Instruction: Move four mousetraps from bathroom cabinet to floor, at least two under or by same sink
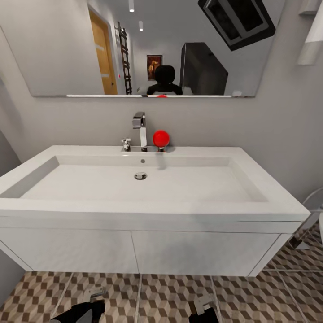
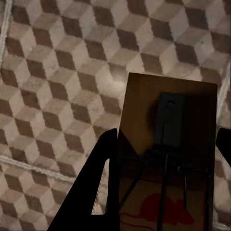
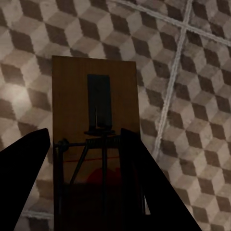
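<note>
The white sink [image 1: 148,211] hangs on the wall straight ahead, with a chrome faucet [image 1: 140,130] at its back. The cube-patterned bathroom floor [image 1: 170,296] runs beneath it. My left gripper [image 2: 168,134] is shut on a brown mousetrap [image 2: 168,144] held just above the tiles, its black fingers [image 2: 96,192] at both long edges. My right gripper [image 3: 85,132] is shut on another mousetrap [image 3: 96,120], also above the floor. In the head view both grippers, the left [image 1: 92,296] and the right [image 1: 204,306], sit low in front of the sink's base. The cabinet is in view.
A red ball-shaped object [image 1: 161,138] stands on the sink rim beside the faucet. A wide mirror [image 1: 134,49] hangs above. A thin metal frame [image 1: 309,215] stands at the right edge. Grey walls close in on the left and behind the sink.
</note>
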### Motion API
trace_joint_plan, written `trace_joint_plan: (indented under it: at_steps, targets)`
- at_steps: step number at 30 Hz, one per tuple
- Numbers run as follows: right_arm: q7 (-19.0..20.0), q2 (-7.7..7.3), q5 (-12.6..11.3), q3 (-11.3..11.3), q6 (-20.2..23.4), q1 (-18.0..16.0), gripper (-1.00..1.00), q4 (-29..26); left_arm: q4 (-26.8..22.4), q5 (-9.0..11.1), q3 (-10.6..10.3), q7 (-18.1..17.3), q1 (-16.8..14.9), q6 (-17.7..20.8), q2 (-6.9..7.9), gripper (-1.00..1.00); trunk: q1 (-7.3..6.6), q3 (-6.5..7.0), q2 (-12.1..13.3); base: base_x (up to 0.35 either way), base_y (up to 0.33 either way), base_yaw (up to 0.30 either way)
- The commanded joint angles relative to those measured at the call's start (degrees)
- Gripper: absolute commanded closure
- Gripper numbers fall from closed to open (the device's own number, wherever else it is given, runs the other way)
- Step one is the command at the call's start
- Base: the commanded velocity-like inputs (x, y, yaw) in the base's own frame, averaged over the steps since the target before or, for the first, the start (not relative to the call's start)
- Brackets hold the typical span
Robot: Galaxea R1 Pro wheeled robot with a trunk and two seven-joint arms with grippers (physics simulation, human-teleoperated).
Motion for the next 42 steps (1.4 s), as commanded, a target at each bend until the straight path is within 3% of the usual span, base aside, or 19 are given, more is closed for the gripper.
trace_joint_plan:
  at_steps: [1, 7, 18, 42]
  targets:
    - [-0.27, 0.01, 0.2, 0.05, -0.12, -0.1, 1.0, 0.08, -0.26, -0.09, -0.5, 0.54, -0.04, 0.33, 0.1, 1.0, 0.22, -0.23, -0.44, 0.0, 0.0, 0.0]
    - [-0.29, 0.01, 0.23, 0.02, -0.07, -0.26, 1.0, 0.08, -0.05, -0.46, -0.55, 0.47, -0.07, 0.17, 0.43, 1.0, 1.53, -1.31, -2.84, 0.0, 0.0, 0.0]
    - [-0.28, 0.01, 0.29, 0.01, -0.12, -0.27, 1.0, 0.08, 0.05, -1.81, -1.55, -0.03, -0.04, -0.55, 0.44, 1.0, 1.53, -1.31, -2.84, 0.093, 0.0, 0.0]
    - [-0.13, 0.01, 0.3, 0.1, -0.03, -0.27, 1.0, 0.08, 0.52, -1.16, -1.29, -0.11, 0.01, -0.72, 0.53, 1.0, 1.75, -1.49, -3.24, 0.051, 0.0, 0.0]
